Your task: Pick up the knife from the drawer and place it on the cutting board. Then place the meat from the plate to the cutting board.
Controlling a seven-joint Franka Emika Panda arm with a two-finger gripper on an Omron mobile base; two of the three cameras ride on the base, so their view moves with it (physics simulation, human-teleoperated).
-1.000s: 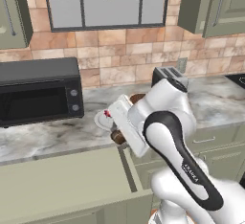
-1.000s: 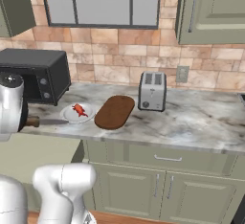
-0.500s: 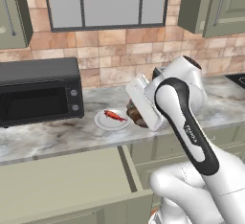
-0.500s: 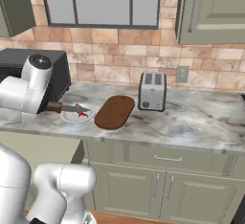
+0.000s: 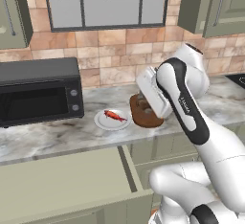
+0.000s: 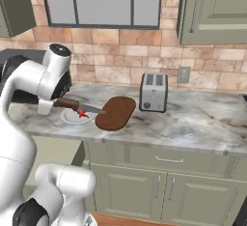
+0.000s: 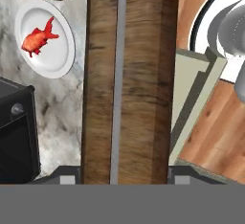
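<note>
My gripper [image 6: 48, 105] is shut on the knife [image 6: 72, 105], gripping its brown wooden handle [image 7: 127, 74]. The blade points right, above the white plate [image 6: 70, 119] and toward the dark brown cutting board [image 6: 116, 113]. The red-orange meat [image 6: 82, 114] lies on the plate [image 5: 103, 121], and the meat [image 5: 114, 116] sits just left of the board [image 5: 141, 117], which my hand partly hides. In the hand view the plate [image 7: 60, 55] and meat [image 7: 38, 39] show left of the handle. The sage-green drawer [image 5: 62, 184] stands pulled out below the counter's edge, its pale interior bare.
A black microwave [image 5: 38, 91] stands on the counter left of the plate. A silver toaster [image 6: 153, 92] stands right of the board. Marble counter stretches to the right of the toaster. Closed cabinet drawers and doors [image 6: 169, 186] lie below.
The arm has swung up and to the right, away from the drawer, carrying the knife over the counter. The knife now hangs above the plate, near the board.
</note>
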